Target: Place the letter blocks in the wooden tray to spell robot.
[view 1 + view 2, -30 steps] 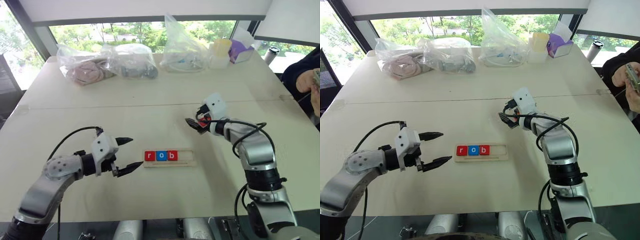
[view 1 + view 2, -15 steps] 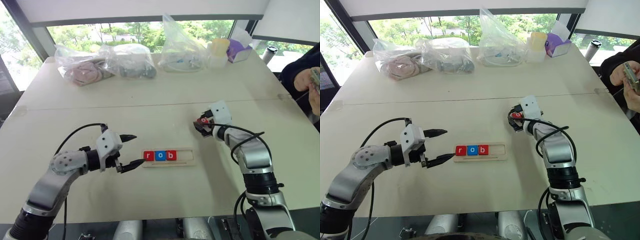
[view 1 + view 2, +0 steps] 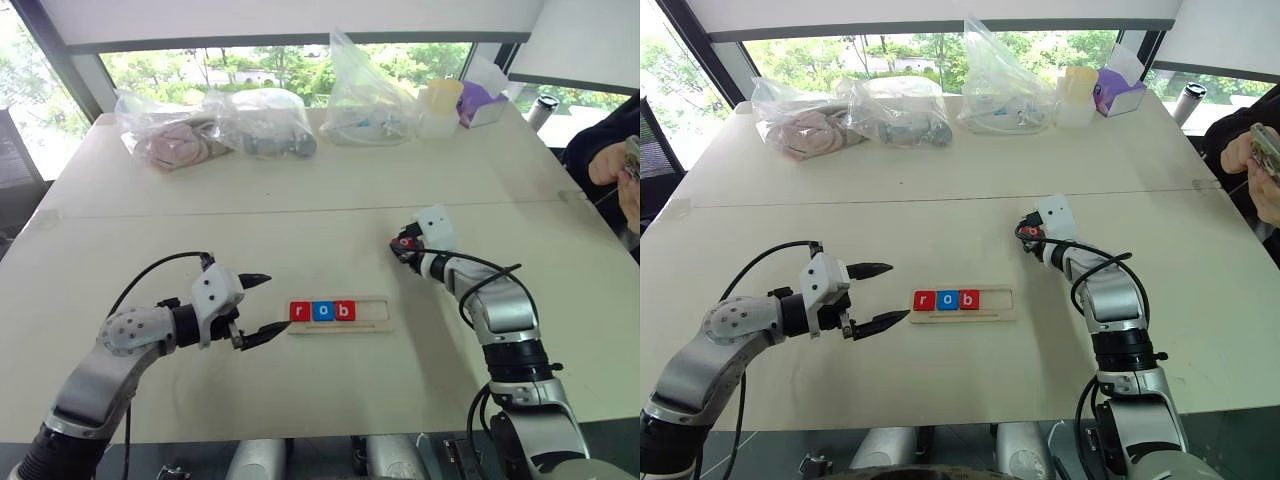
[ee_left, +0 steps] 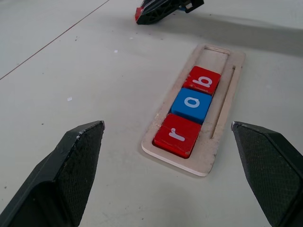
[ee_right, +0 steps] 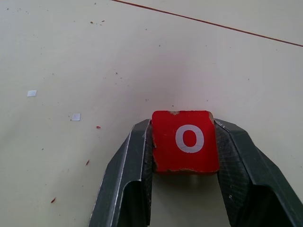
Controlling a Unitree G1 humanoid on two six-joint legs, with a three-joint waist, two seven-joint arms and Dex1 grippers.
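Table [image 3: 330, 400] surface pale, with broad bare stretches around both arms; a seam line crosses it beyond the work area. Clutter sits along the far edge: plastic bags [image 3: 215, 125], a yellow-lidded container [image 3: 440, 105], a purple box [image 3: 482, 100]. Person's hand [image 3: 1250, 160] at the far right edge, well apart from the arms.

Wooden tray [image 3: 338, 314] lies mid-table, lengthwise across the view. Three letter blocks sit in it: red "r" [image 4: 177, 135], blue "o" [image 4: 191, 104], red "b" [image 4: 202, 80], touching in a row from the tray's left end. Rest of the tray beyond "b" holds no block.

Left gripper [image 3: 257, 309] just beside the tray's left end, fingers spread wide, nothing between them.

Right gripper [image 5: 185, 142] beyond and right of the tray, low at the table, fingers pressed against both sides of a red "o" block [image 5: 185, 141], letter face up.
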